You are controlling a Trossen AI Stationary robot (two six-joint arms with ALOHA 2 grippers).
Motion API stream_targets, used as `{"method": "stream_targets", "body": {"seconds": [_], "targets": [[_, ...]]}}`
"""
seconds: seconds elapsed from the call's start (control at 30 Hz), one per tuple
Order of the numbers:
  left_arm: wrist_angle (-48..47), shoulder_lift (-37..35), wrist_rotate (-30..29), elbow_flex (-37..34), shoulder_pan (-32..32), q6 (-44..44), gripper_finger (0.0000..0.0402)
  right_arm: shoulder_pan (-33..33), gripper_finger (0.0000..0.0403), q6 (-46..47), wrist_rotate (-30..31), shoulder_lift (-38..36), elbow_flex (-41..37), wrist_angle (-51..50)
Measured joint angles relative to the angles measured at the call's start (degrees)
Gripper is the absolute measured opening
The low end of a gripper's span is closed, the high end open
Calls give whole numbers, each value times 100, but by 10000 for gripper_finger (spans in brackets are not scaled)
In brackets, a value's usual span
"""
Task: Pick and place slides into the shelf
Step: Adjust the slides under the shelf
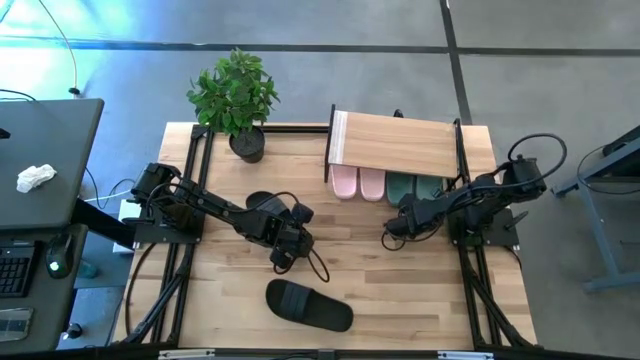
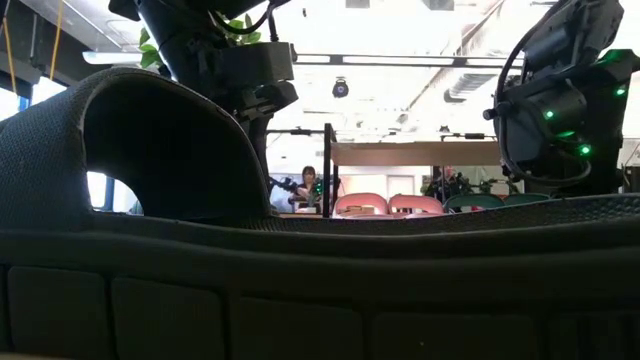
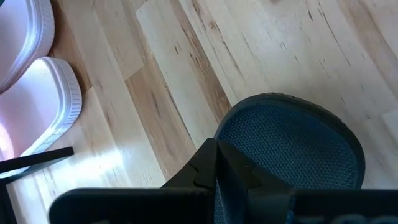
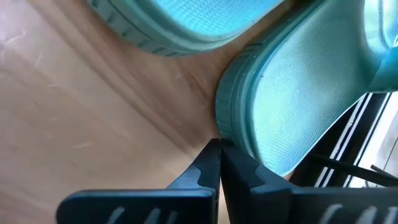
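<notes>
Slides, six, catalogued against the shelf point(image 1: 395, 143) as landmark.

Pink pair point(image 1: 357, 183): side by side under the shelf's board, left half, ends showing at its front edge. Placed.

Teal pair point(image 1: 412, 188): under the board, right half, just beside the pink pair. Placed, or nearly; the right wrist view shows the rim of one teal slide point(image 4: 292, 99) touching the tips of the right claw point(image 1: 391, 231).

Black slide, first point(image 1: 262, 203): on the table, in front of the shelf and off toward its left, partly hidden beneath the left arm. In the left wrist view its rounded end point(image 3: 289, 146) lies directly ahead of the left claw point(image 1: 283, 257), touching or almost touching the fingertips. Long axis cannot be told from above; too much is covered.

Black slide, second point(image 1: 309, 305): on the table, well apart from the shelf, near the table's front edge. Long axis runs mostly across the table, tilted slightly. It fills the foreground of the low view point(image 2: 300, 270).

Claws: left, closed, empty, hanging over the first black slide. Right, closed, empty, just in front of the shelf at the teal pair.

Judgement: four of six stowed. Left arm is the nearer to both black slides. Free room under the board's left end is hard to judge; the board hides that space from above.
</notes>
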Motion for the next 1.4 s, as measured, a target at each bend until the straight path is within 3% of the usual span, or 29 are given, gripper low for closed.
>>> {"method": "stream_targets", "body": {"seconds": [0.37, 0.6, 0.83, 1.07, 1.4], "targets": [[-2, -1, 0, 0, 0, -6, 1, 493, 0, 290, -20, -2, 286, -366], [0, -1, 0, 0, -2, -6, 1, 904, 0, -1159, -145, -7, 627, 607], [-1, -1, 0, 0, -1, -4, 1, 519, 0, -1988, 229, -7, 621, 1044], [-2, -1, 0, 0, -2, -4, 1, -63, 0, -2853, 79, -7, 616, 1625], [0, -1, -1, 0, 0, -4, 1, -556, 0, -3067, 291, 4, 614, 1648]]}}
